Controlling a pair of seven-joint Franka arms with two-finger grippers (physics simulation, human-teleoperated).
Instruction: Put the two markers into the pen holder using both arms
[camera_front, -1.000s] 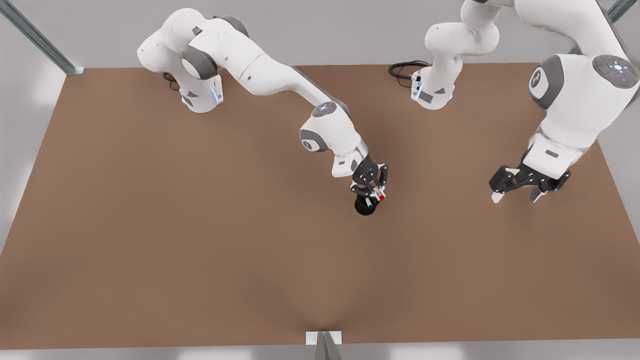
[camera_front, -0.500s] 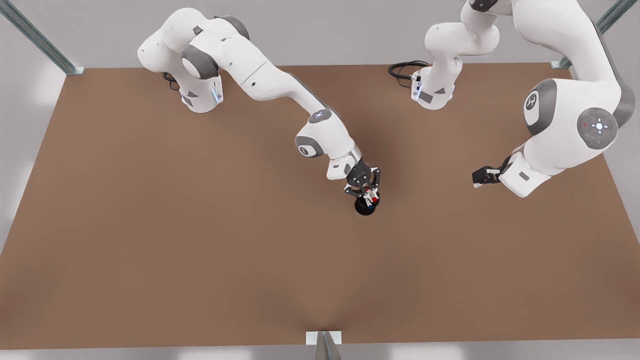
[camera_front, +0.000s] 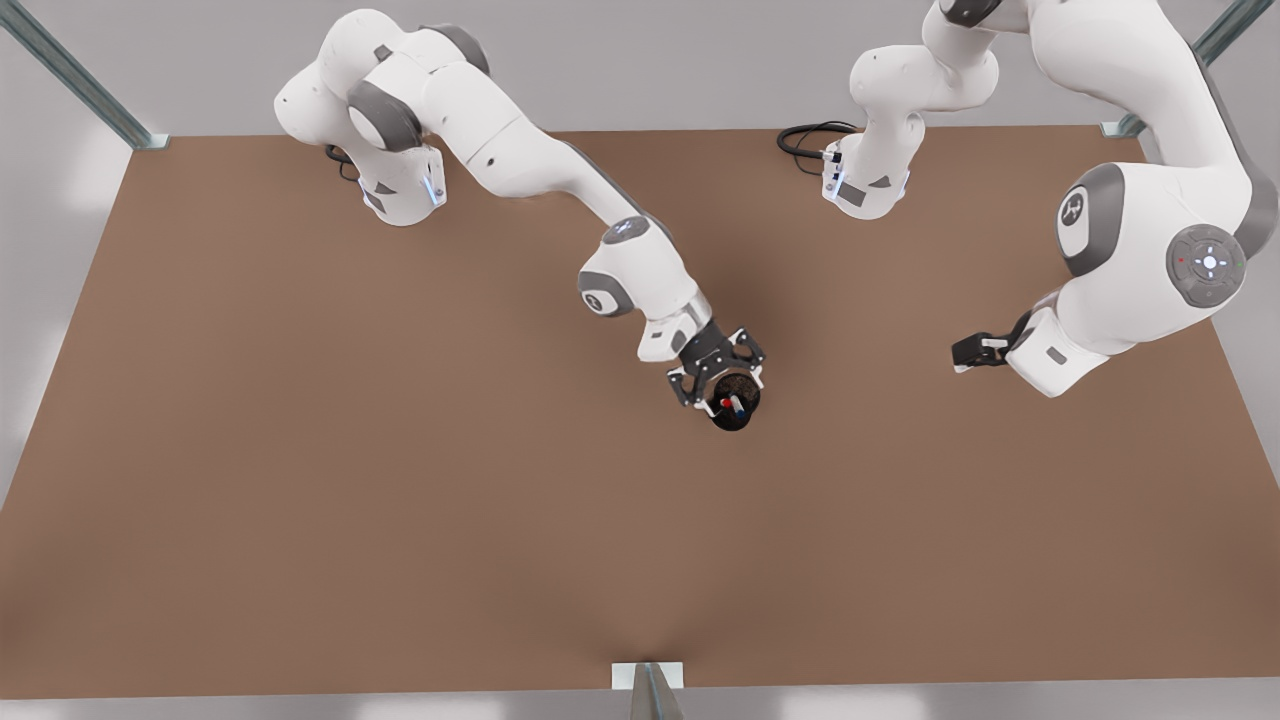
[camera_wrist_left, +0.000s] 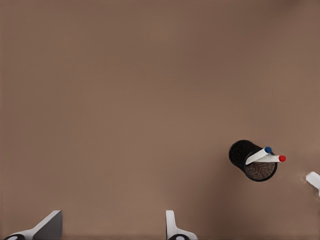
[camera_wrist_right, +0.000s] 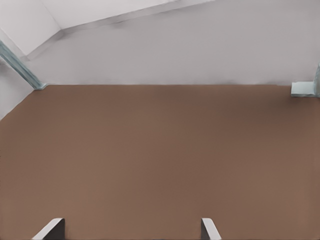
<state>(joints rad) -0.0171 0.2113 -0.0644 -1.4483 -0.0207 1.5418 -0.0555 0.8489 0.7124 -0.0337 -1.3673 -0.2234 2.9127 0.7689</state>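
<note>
The black mesh pen holder (camera_front: 731, 421) stands near the table's middle. Both markers lean inside it, ends sticking out past the rim: the red-capped marker (camera_front: 726, 403) and the blue-capped marker (camera_front: 737, 409). In the left wrist view the pen holder (camera_wrist_left: 239, 152) appears from above, with the blue marker (camera_wrist_left: 260, 154) and the red marker (camera_wrist_left: 272, 159) side by side. My right gripper hovers over the holder, open and empty; its fingertips (camera_wrist_left: 172, 226) are off to one side of the holder. My left gripper (camera_front: 968, 352) waits at the front view's right, open (camera_wrist_right: 130, 232), turned sideways.
A black cable (camera_front: 808, 138) coils at the left arm's base at the table's far edge. Metal posts (camera_front: 70, 72) stand at the far corners. A small bracket (camera_front: 648, 676) sits at the near edge. Brown tabletop (camera_front: 400, 500) stretches around the holder.
My right gripper has opened and let go of the red marker, which now rests in the holder beside the blue one. The left gripper swung sideways a second ago, then barely moved.
</note>
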